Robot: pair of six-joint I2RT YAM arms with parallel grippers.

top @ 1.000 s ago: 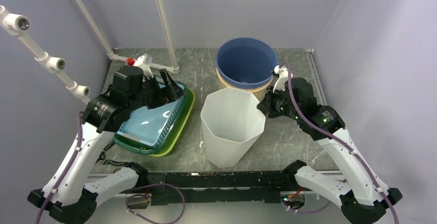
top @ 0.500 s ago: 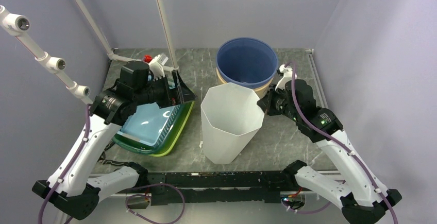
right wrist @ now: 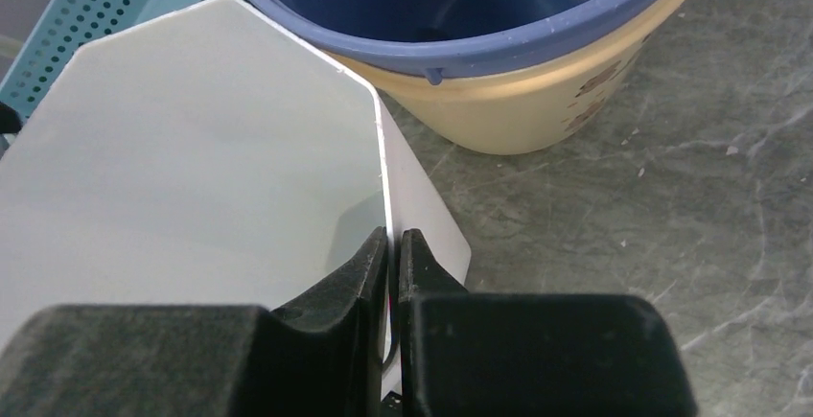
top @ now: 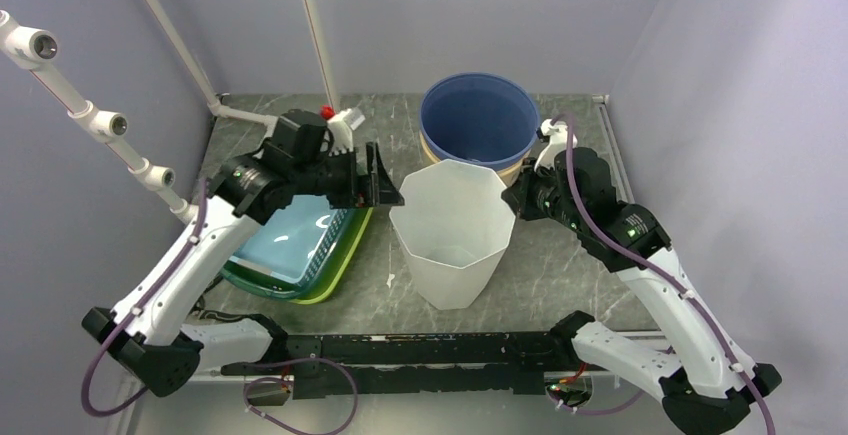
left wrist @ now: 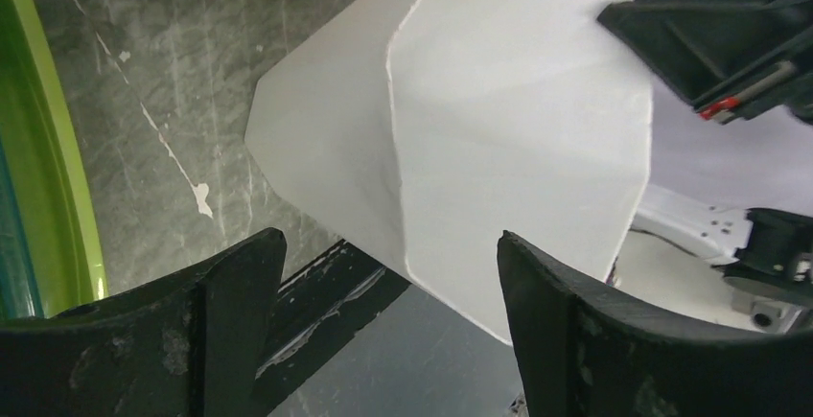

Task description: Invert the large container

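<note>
My right jaws: pinched shut on rim of large white faceted plastic container (top: 455, 275) | my left jaws: wide, empty, beside its opposite wall | container: mouth-up, mid-surface (top: 560, 265) | handling: probably light, flexy, slick; grip opposite rims.

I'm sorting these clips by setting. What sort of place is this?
Probably a robotics lab test cell, not a home: plain pale walls box in a grey marbled table, two robot arms are mounted at its near edge, and a white pipe frame stands at the left.

large container (left wrist: 499, 129) wholly in frame, beige bucket (right wrist: 522, 110) mostly covered
</note>
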